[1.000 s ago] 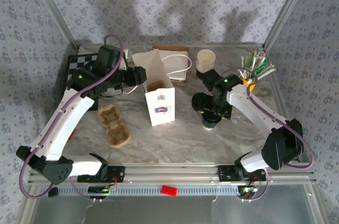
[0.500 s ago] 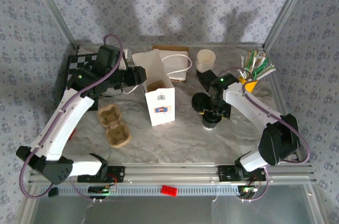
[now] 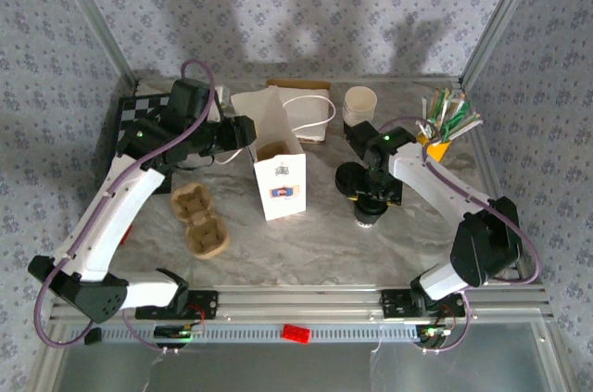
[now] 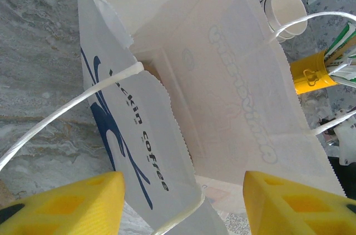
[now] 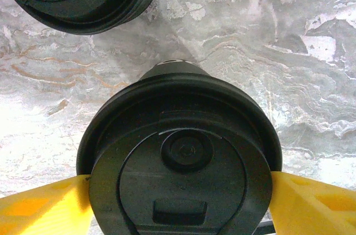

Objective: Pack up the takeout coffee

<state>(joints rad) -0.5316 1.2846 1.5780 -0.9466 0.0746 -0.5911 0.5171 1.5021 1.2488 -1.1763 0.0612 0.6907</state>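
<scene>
The takeout coffee (image 3: 369, 216), a small cup under a round black lid (image 5: 181, 157), stands on the marble table right of the white paper bag (image 3: 280, 170). My right gripper (image 3: 371, 190) is straight above it, and its yellow fingers (image 5: 39, 207) are over the lid's rim on both sides. I cannot tell whether they press on the lid. My left gripper (image 3: 246, 132) is open at the bag's mouth, with the bag's printed side wall (image 4: 139, 135) loose between its yellow fingers (image 4: 72, 204). Something brown (image 3: 275, 149) lies inside the bag.
A pile of loose black lids (image 3: 350, 177) sits just left of the cup. Lidless cream cups (image 3: 359, 105) are stacked at the back, and a yellow holder of stirrers (image 3: 440, 137) stands at back right. A brown cup carrier (image 3: 199, 218) lies left of the bag.
The right arm has shifted slightly left and settled over the cup, and its fingers have drawn in a little. The left arm and the bag have not moved.
</scene>
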